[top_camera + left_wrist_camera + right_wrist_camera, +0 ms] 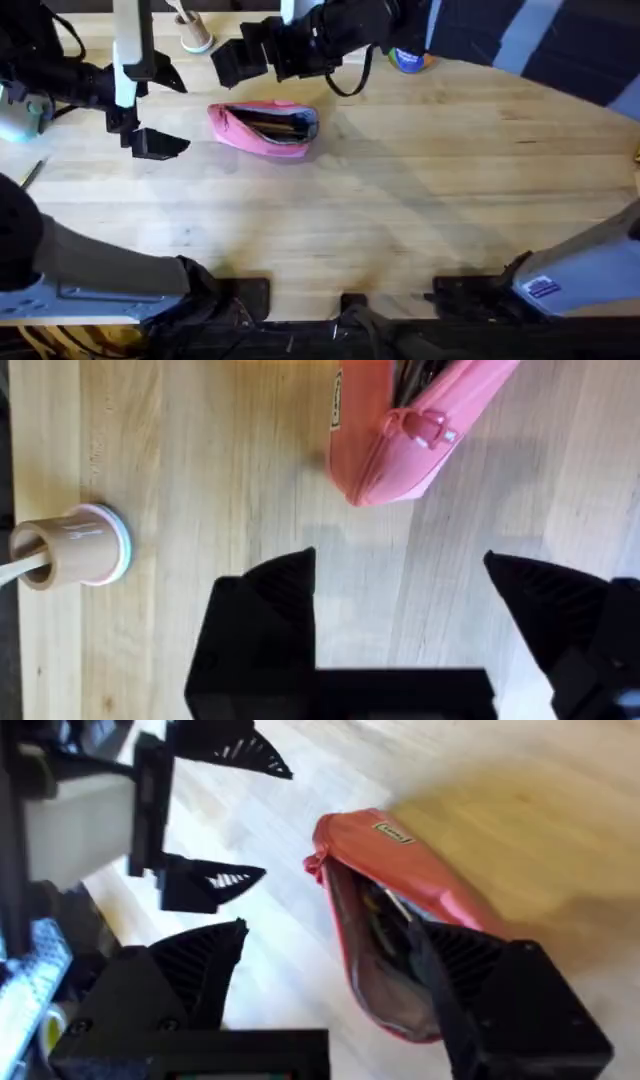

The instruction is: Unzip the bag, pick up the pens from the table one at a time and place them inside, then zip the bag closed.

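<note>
Unzipped, the soft pink fabric pouch (264, 128) lay on the pale wooden worktop (420, 210), dark pens (276, 126) inside. Both black pincers hovered wide apart and empty: left pincer (160, 108) just left of it, right pincer (243, 57) beyond it.

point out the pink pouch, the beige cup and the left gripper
pink pouch (262, 129), overhead view, on its pink side below the open zipper.
beige cup (78, 546), left wrist view, on its side wall.
left gripper (400, 575), left wrist view, midway between its two black fingertips, which stand apart.

A beige cup (75, 547) holds a white stick (20, 570).
</note>
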You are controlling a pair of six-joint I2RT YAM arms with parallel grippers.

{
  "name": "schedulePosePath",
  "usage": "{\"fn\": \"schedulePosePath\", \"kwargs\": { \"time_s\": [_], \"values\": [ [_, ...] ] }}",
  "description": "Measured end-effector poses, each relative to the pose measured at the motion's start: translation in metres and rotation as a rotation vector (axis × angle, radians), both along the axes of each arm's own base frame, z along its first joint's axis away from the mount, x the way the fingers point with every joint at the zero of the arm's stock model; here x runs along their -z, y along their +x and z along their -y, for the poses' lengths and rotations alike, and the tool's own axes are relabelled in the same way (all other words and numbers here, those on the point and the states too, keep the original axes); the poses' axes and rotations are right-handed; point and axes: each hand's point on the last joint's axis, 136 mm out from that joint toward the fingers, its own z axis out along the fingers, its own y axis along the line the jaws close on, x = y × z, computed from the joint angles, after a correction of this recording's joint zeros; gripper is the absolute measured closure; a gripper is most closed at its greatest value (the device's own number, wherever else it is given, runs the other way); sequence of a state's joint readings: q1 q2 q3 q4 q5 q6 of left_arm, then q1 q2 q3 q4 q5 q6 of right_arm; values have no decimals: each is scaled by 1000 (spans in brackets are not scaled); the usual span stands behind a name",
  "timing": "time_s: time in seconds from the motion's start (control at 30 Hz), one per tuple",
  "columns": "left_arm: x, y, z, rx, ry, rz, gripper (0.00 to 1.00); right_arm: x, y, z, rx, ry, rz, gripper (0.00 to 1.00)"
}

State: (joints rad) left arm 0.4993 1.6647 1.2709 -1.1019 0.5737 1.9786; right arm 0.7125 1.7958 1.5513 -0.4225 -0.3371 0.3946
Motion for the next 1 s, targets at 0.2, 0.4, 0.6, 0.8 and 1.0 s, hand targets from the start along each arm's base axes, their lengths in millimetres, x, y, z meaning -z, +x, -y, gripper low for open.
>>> {"fn": "schedulePosePath", "kwargs": {
  "time_s": [0.2, 0.4, 0.6, 0.8, 1.0],
  "values": [
    [19, 2, -3, 20, -23, -31, 7, -2, -21, -21, 63, 53, -118, 4],
    [20, 7, -6, 32, -10, -4, 7, -5, -47, -44, 62, 88, -187, 4],
    [26, 9, -7, 31, -22, -9, 7, 6, -70, -59, 67, 52, -211, 4],
    [23, 12, -10, 22, -76, 37, 7, 43, -83, -71, 125, -30, -257, 4],
    [15, 14, -21, -45, -172, 88, 7, 62, -72, -76, 243, -15, -328, 4]
  ]
}}
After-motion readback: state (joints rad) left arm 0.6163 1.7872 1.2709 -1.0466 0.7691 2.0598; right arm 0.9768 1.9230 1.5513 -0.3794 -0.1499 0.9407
